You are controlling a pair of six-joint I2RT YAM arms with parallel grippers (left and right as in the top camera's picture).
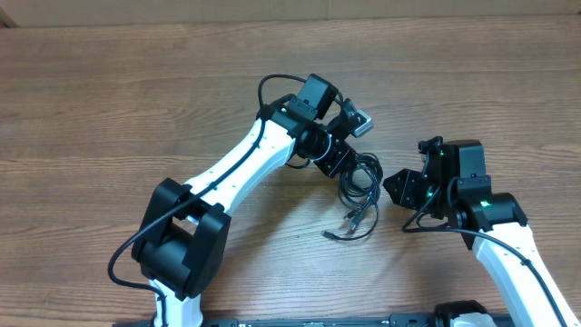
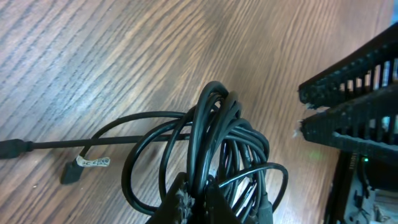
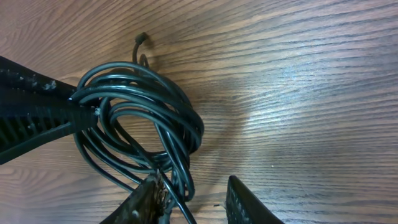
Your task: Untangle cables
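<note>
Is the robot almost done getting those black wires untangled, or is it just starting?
Just starting, it looks. Done: nothing clear yet; the cables are one looped bundle, with only a few plug ends trailing loose. In hand: the left gripper is pinched shut on the bundle, and the right gripper is open right beside the loops. Left: pulling each cord out of the bundle.
</note>
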